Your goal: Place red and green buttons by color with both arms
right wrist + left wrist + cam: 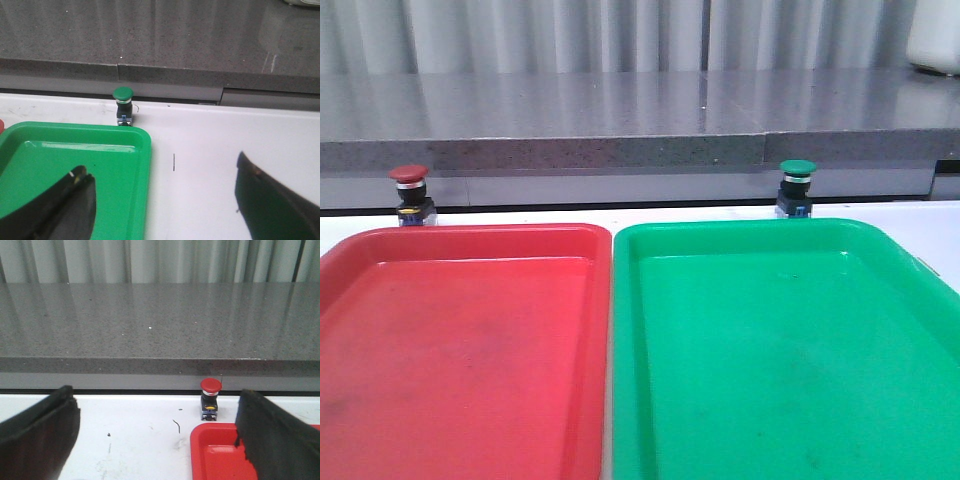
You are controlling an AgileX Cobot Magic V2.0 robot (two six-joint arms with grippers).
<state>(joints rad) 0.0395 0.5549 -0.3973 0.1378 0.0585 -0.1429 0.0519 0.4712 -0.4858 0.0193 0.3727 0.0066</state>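
**Two tippy buttons, two wide-open claws, and tray rims in the way**

Both buttons stand upright on the white table (pixel 350 225), untouched, just behind the far rims of the trays. In the front view the red button (pixel 410 196) sits at the upper left of the frame behind the red tray (pixel 582 340), and the green button (pixel 796 188) sits right of centre behind the green tray (pixel 630 350). Neither arm shows in that view.

The left gripper (pixel 157 432) hangs with its fingers spread wide and nothing between them; the red button (pixel 210 399) is ahead of it and off-centre, closer to the right-hand finger in the frame, just beyond the corner of the red tray (pixel 200 440). The right gripper (pixel 162 200) is likewise spread and empty, and the green button (pixel 123 106) lies far ahead, toward the left-hand finger, just behind the green tray (pixel 145 145).

The likely troubles:

- Each button is tall, narrow and top-heavy under its mushroom cap, so a finger arriving off-centre probably knocks it over instead of bracketing it.
- Each stands so near its tray rim that a low approach may strike or shove the tray.
- The grey ledge (pixel 620 150) close behind leaves little room for overshoot.
- Pinching the rounded cap rather than the collar may let it slip.
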